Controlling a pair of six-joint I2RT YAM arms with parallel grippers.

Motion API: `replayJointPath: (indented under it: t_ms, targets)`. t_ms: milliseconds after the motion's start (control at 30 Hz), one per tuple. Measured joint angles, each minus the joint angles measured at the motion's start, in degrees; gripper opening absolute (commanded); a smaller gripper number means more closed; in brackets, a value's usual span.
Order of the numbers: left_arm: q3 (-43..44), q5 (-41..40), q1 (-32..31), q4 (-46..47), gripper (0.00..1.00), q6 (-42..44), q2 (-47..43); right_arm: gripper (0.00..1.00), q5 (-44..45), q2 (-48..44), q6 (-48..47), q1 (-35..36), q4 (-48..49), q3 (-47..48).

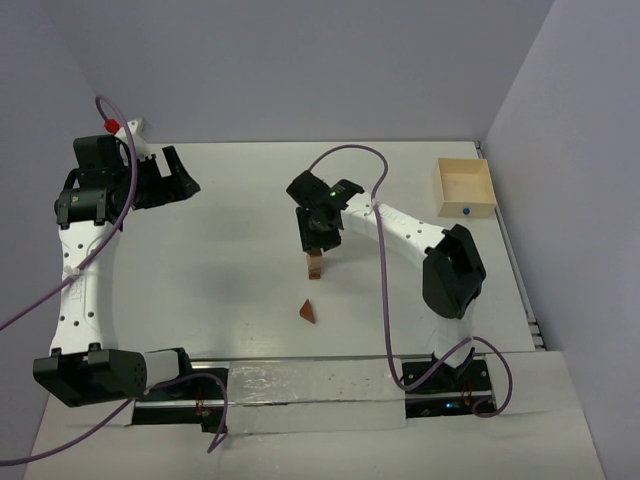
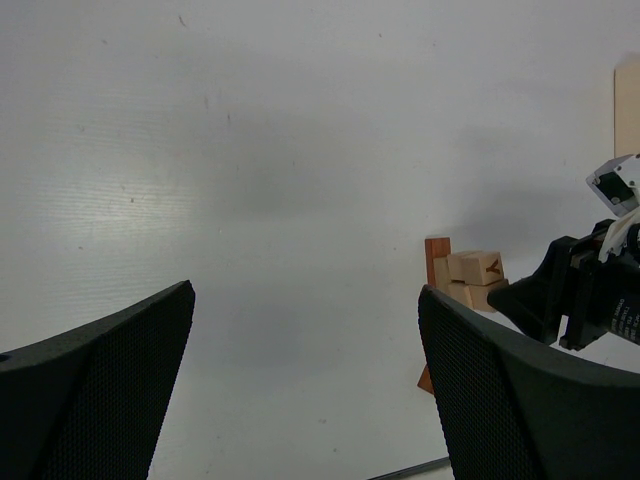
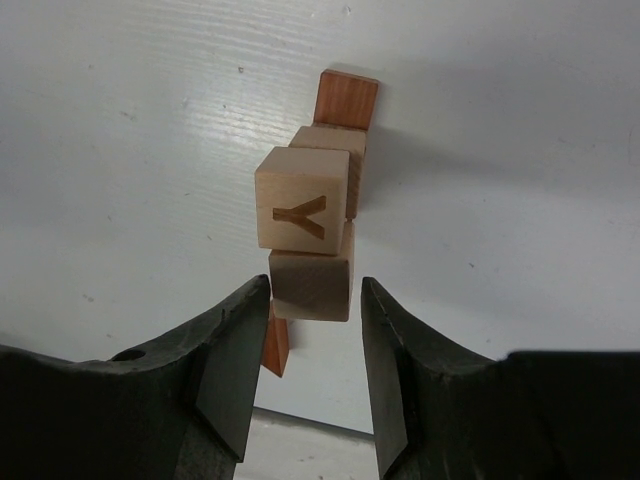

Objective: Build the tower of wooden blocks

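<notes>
Four small wooden blocks make the narrow wood block tower (image 3: 303, 210), its plain tan top cube (image 3: 312, 272) directly between the barely spread fingers of the right gripper (image 3: 316, 300). A straight, vertical withdrawal, brushing neither side, looks safest.

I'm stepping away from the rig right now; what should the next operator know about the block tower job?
Wood block tower: standing mid-table, several blocks stacked, Y cube in it.
Left gripper: open, empty, parked far left.
Right gripper: straddles the top tan block; grip unclear.
Left to do: reddish-brown wedge lies loose beside the tower, unstacked.
</notes>
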Motion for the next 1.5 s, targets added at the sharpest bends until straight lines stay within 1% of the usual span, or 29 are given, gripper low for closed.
replayJointPath:
  t_ms: [233,467,600,767,867,900,933,1000,1067,1100,1133,1267,1400,1500]
  targets:
    - [0.00,0.00,0.00,0.01,0.99,0.02,0.00,0.68,-0.04,0.30,-0.12,0.06,0.01,0.27]
    - [-0.10,0.06,0.00,0.18,0.99,0.00,-0.01,0.96,-1.17,0.29,-1.54,0.67,0.41,1.20]
    - [-1.00,0.56,0.00,0.92,0.99,-0.04,-0.15,1.00,-1.39,-0.04,-2.80,1.56,0.73,1.27]
    - [-2.56,1.85,-0.02,1.94,0.99,-0.03,-0.27,0.99,-1.75,-2.70,-4.55,2.15,1.36,0.91]
    - [-4.81,1.96,-1.00,3.33,0.99,0.06,-0.53,0.94,-1.68,-5.87,-6.16,2.20,2.47,-0.31]
    - [-5.71,1.79,-1.81,3.67,0.99,0.13,-0.64,0.90,-1.51,-7.25,-6.90,2.20,2.85,-0.97]
    - [-6.78,1.68,-2.79,4.18,0.99,0.24,-0.80,0.87,-1.37,-8.62,-7.72,2.20,3.28,-1.76]
    - [-8.90,1.61,-5.08,4.69,0.97,0.38,-1.09,0.78,-1.31,-12.48,-9.98,2.20,4.70,-4.73]
    - [-10.30,1.78,-6.65,4.76,0.97,0.42,-1.13,0.65,-1.96,-16.93,-13.08,2.20,6.82,-8.76]
    - [-10.64,1.81,-6.94,4.78,0.97,0.37,-1.11,0.60,-2.68,-19.36,-14.70,2.20,7.85,-11.17]
    - [-10.88,1.85,-7.01,4.82,0.97,0.32,-1.08,0.58,-3.42,-21.76,-16.42,2.20,8.10,-13.36]
    - [-10.97,1.85,-7.04,5.54,0.97,-0.11,-1.07,0.58,-5.29,-28.85,-21.84,3.86,8.23,-18.95]
    - [-11.07,1.71,-7.04,6.66,0.99,-0.62,-1.09,0.60,-5.55,-34.20,-23.84,10.50,10.44,-26.00]
    - [-11.97,1.52,-7.04,7.57,0.99,-1.34,-1.47,0.62,-5.35,-35.80,-23.40,16.38,13.09,-30.98]
